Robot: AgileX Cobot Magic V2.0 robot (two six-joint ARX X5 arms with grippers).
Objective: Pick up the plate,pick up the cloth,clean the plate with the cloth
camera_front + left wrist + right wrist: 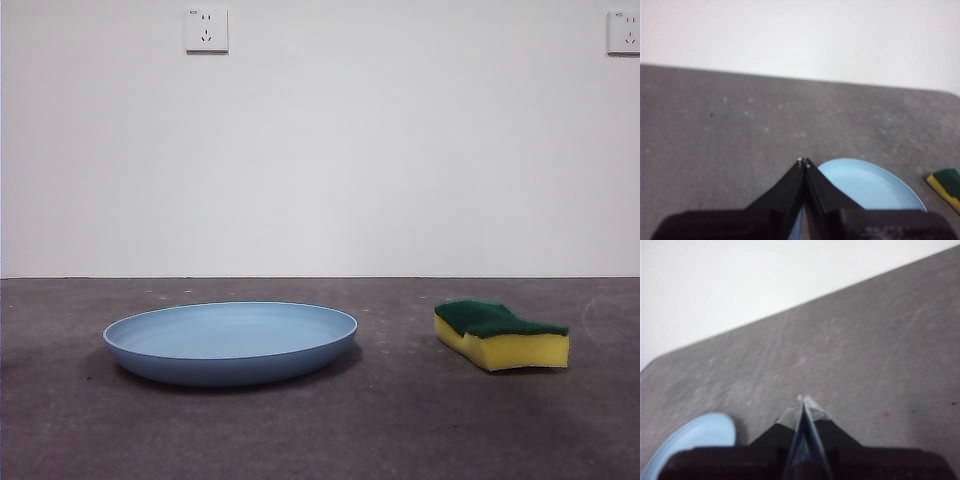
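The light-blue plate [230, 340] lies flat on the grey table, left of centre in the front view. The cloth, a yellow sponge with a dark green top [500, 334], lies to its right, apart from it. Neither arm shows in the front view. My left gripper [804, 162] is shut and empty, held above the table with the plate [865, 185] just beyond its tips and a corner of the sponge [946, 183] further off. My right gripper [804, 400] is shut and empty above the table, with the sponge mostly hidden behind its fingers and an edge of the plate [695, 440] to one side.
The grey table [320, 440] ends at a white wall behind. Two wall sockets [206, 30] sit high on the wall.
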